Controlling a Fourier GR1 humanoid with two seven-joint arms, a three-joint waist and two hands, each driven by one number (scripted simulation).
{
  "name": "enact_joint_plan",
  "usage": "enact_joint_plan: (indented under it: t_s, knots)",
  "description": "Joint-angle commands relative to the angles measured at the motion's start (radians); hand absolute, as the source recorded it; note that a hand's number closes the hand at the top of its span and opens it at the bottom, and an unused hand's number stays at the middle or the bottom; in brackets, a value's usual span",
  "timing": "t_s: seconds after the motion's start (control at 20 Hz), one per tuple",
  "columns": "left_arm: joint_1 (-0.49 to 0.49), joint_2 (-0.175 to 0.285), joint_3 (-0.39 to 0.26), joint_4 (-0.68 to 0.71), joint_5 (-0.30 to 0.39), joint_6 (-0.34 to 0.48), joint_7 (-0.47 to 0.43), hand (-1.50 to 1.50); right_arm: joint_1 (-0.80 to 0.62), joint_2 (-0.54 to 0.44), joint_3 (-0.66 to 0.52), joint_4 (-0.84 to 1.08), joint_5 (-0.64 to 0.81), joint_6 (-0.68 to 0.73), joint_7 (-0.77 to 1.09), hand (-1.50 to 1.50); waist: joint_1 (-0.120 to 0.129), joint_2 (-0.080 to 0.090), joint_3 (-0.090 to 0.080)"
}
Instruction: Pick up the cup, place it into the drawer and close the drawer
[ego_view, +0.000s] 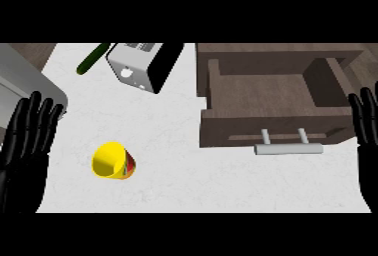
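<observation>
Task at start, nothing done yet.
- Cup: yellow, looks tilted, on white counter, near left. Untouched.
- Drawer: open, far right, handle toward near side, no cup inside.
- Left hand: left edge, fingers straight and spread, holds nothing, near cup but apart.
- Right hand: right edge beside drawer, fingers straight, holds nothing.
- Left to do: grasp, place, close.

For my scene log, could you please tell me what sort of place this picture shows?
Most likely a kitchen counter: a pale worktop carries a toaster and a green vegetable, perhaps a cucumber, beside an open wooden drawer with a metal bar handle.
</observation>
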Motion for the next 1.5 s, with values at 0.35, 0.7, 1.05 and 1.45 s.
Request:
enact_joint_plan:
  t_s: [0.35, 0.7, 1.05, 1.45]
  knots:
    - [-0.019, -0.005, -0.043, 0.001, 0.28, -0.178, 0.026, -1.5, -0.011, -0.008, 0.061, -0.013, -0.139, 0.112, 0.077, -1.5, 0.027, 0.012, 0.011]
    - [-0.02, -0.017, -0.026, 0.037, 0.316, -0.189, 0.037, -1.5, -0.025, 0.031, 0.137, -0.032, -0.058, 0.071, 0.121, -1.5, 0.027, 0.013, 0.011]
    - [-0.015, -0.089, -0.124, 0.115, 0.192, -0.156, -0.06, -1.5, -0.054, 0.026, 0.094, 0.013, -0.071, 0.077, 0.091, -1.5, 0.025, 0.013, 0.011]
    - [-0.029, -0.054, -0.055, 0.063, 0.238, -0.146, 0.052, -1.5, -0.092, 0.0, 0.047, -0.008, -0.12, 0.094, 0.141, -1.5, 0.026, 0.013, 0.011]
